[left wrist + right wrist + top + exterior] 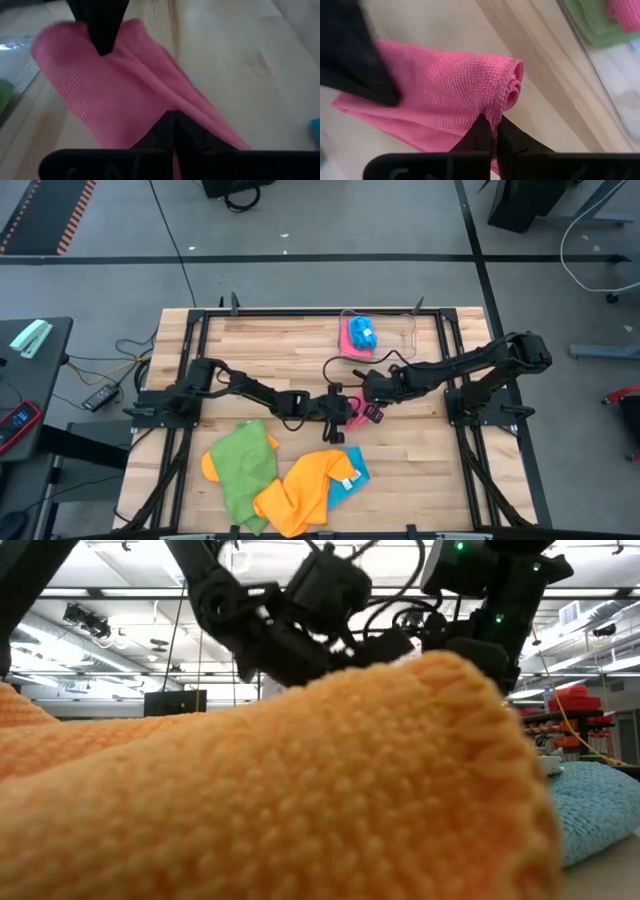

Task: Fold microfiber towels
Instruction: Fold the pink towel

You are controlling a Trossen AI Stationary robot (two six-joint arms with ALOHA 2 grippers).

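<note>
Between both pinching grippers, the pink towel (440,95) hangs loosely rolled.

No readable text, label, brand or number in any view

You see a wooden table (290,345) carrying green (243,468), orange (305,490) and blue towels (349,483) at its front, with a folded stack (360,337) at the back.
</note>
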